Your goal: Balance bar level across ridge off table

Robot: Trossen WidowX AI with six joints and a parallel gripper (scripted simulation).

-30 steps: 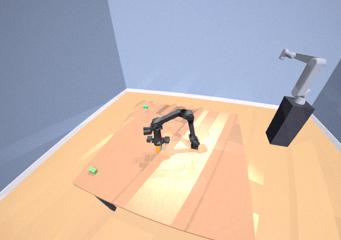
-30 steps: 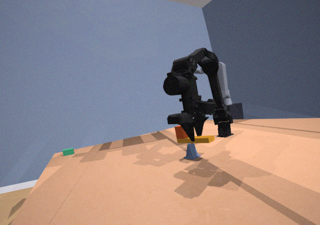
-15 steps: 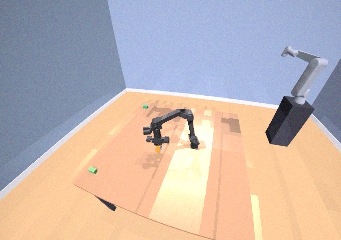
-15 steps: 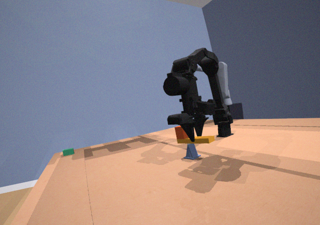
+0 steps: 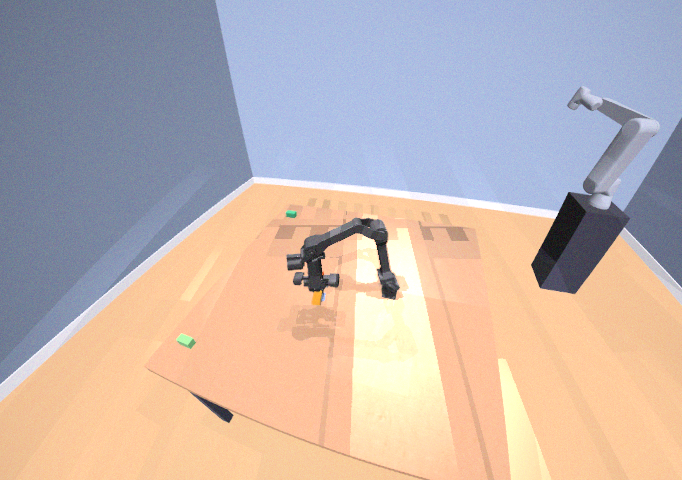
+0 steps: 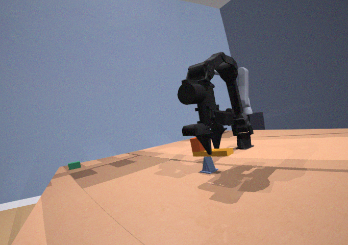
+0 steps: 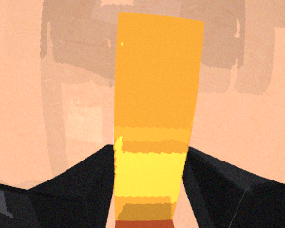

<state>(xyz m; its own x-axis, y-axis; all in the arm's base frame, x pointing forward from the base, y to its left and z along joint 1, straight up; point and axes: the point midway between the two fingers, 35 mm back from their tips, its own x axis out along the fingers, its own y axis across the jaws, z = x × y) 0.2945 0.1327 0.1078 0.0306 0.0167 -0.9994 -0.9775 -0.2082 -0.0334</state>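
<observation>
The gripper (image 6: 212, 145) was closed on the yellow bar (image 6: 219, 152), one black finger (image 7: 66, 209) on each long side. In the exterior view the bar lay nearly level, directly above the blue ridge (image 6: 208, 165), its long axis running left to right and clear of the table (image 6: 163, 207). An orange block (image 6: 196, 145) sat on its left end. A green block (image 6: 74, 165) lay well apart.

Blue-grey walls (image 5: 410, 84) enclose a wood-toned floor (image 5: 608, 396)

A white skirting board (image 5: 98, 305) lines the walls; a tan table (image 5: 410, 367) carries streaks of light and blocky shadows; a dark pedestal (image 5: 577, 243) stands at right.
</observation>
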